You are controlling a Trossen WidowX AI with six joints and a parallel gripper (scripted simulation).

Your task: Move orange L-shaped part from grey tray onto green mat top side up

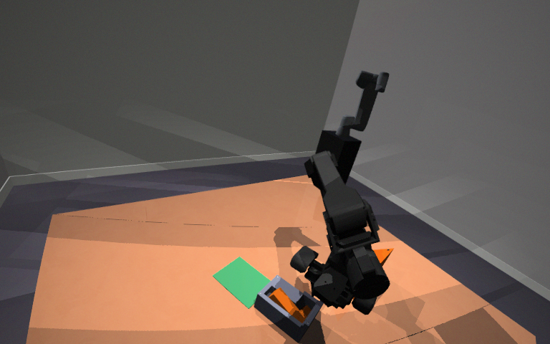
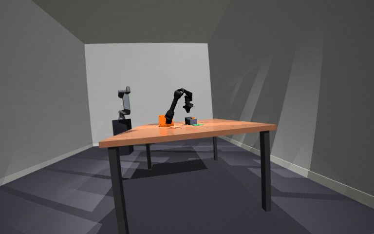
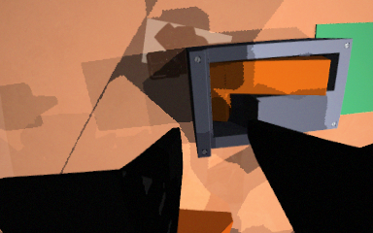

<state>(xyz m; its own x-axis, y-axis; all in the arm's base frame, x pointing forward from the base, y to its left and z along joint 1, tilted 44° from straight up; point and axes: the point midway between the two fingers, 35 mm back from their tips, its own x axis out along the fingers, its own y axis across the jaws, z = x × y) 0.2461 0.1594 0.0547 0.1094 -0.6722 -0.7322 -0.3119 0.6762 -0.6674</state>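
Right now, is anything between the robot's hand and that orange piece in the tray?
No. In the wrist view, the hand hovers above the orange L-shaped part; only open air between.
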